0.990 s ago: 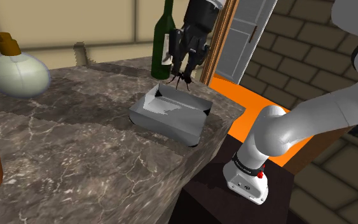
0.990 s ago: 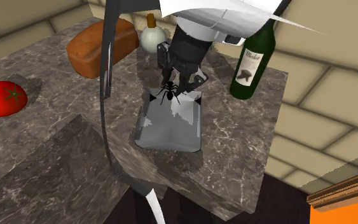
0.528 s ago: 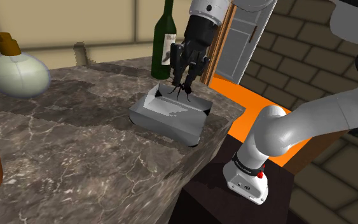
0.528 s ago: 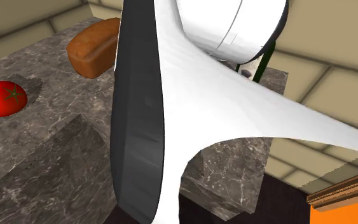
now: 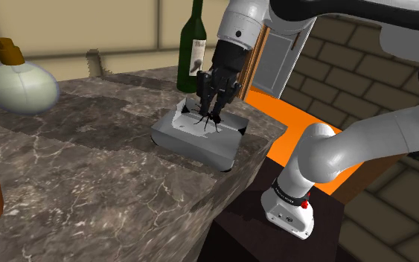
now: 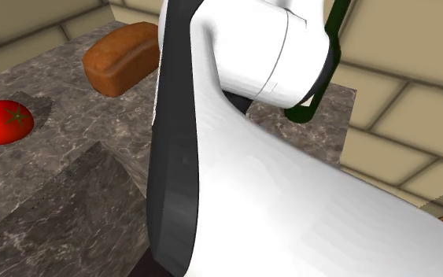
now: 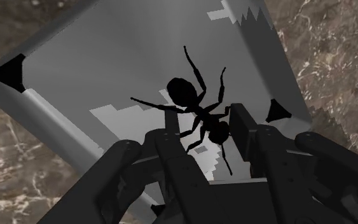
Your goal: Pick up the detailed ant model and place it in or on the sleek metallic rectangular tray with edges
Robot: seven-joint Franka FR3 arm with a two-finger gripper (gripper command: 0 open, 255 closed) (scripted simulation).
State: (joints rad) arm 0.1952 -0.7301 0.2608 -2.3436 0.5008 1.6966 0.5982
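Hanging low over the grey tray (image 5: 194, 146), the black ant (image 7: 196, 111) is clamped by one end of its body between the fingers of the hand (image 7: 210, 137). It looks light and stiff, with thin, breakable legs, so the body seems the safer hold. Its long axis runs away from the hand, bulbous end toward the tray floor.

- Arm (image 5: 338, 152): glossy white rounded links, dark grey joint bands.
- Gripper (image 5: 209, 115): all black, two blocky fingers.
- Base (image 5: 289, 210), lower right of frame: white, small red dots.
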